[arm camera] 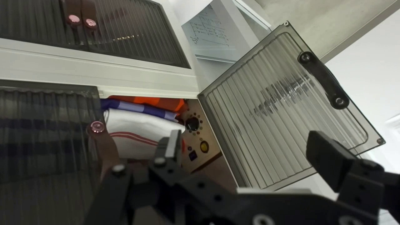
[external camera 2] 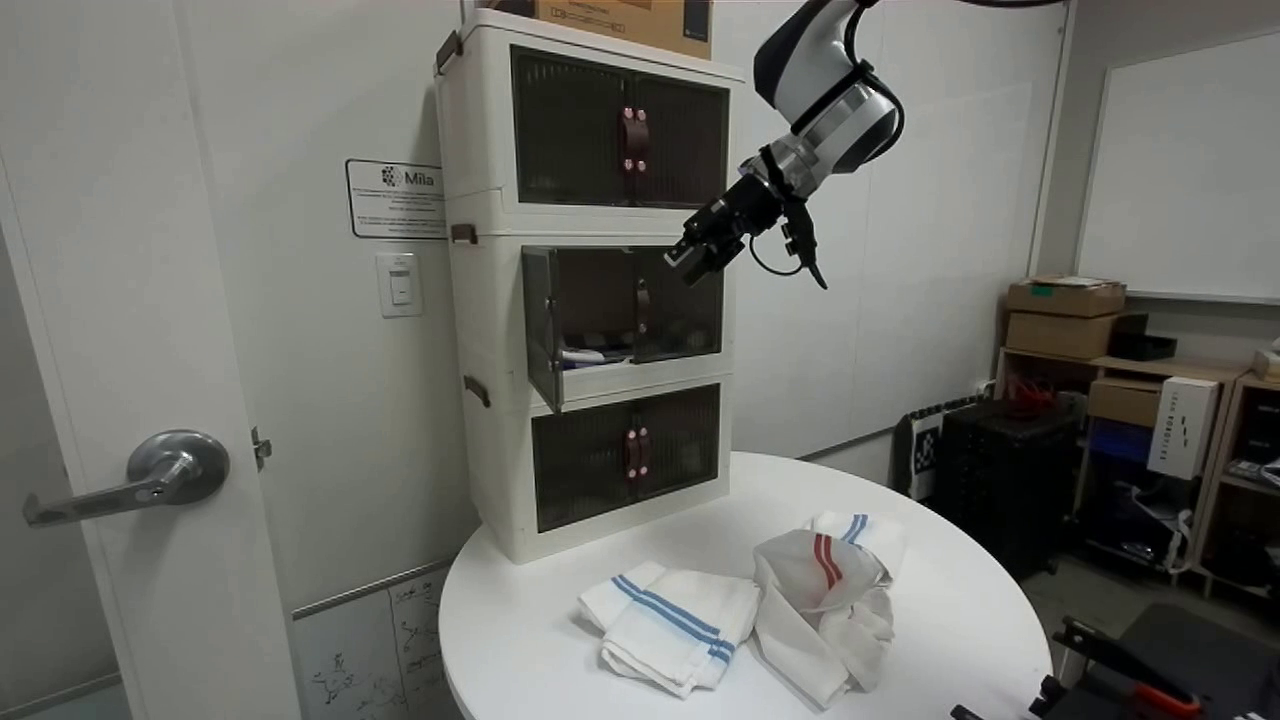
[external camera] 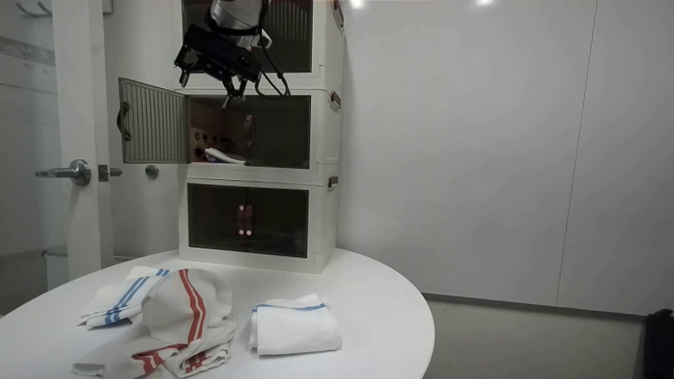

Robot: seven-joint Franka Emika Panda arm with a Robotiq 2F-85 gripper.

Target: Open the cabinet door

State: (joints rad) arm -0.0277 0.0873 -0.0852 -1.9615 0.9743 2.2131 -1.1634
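The cabinet is a white stack of three compartments, also in an exterior view. The middle compartment's left door stands swung wide open, also in an exterior view and the wrist view. Its dark handle is at the door's free edge. The middle right door is shut, as are the top and bottom doors. My gripper is open and empty, in front of the middle compartment near its top edge. In the wrist view the gripper frames the open door beyond it, with nothing between its fingers.
Inside the open compartment lie a folded white cloth and a panel with knobs. The round white table carries the cabinet and several cloths, one red-striped. A room door with a lever handle stands beside the cabinet.
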